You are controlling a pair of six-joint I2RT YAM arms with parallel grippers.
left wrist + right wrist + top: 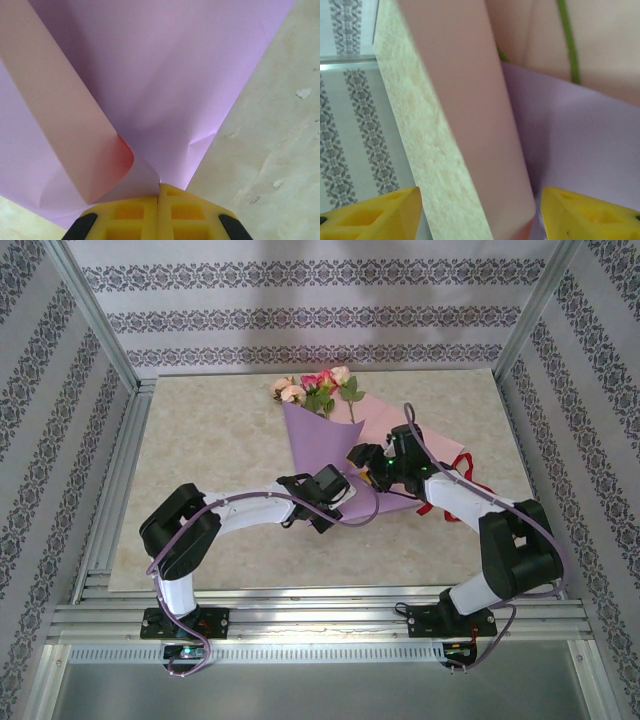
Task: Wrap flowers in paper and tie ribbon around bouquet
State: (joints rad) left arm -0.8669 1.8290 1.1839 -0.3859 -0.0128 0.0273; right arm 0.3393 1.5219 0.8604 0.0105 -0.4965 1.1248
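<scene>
1. Currently the bouquet (322,445) lies mid-desk (220,440). Its long axis runs from the flowers (315,385) at the far end to the narrow tip near the arms, slanted slightly right.
2. Left claw (159,194) is pressed together, pinching the paper (165,75) at the cone's narrow end. The lilac face is up, and a pink inner flap curls just beside the pinch.
3. Right claw (480,220) is spread wide and straddles the pink rolled edge of the paper. As far as I can tell it isn't gripping it. 1 green stem (568,45) shows past the fold.
4. Key relation: the ribbon (464,462) lies right of the bouquet, beyond the right claw and partly under the right forearm. It is not around the cone yet. The right arm is nearer to it, and the left arm is tied up holding the tip.
5. My read: the wrap isn't done yet, and the paper's right side has to be folded over before the tie step. The right claw would have to go right for the ribbon, then carry it across the cone's short axis.
6. Count: 1 bouquet, 1 paper sheet, 1 ribbon, 2 claws, and about 5 rose heads (small, so unsure).
</scene>
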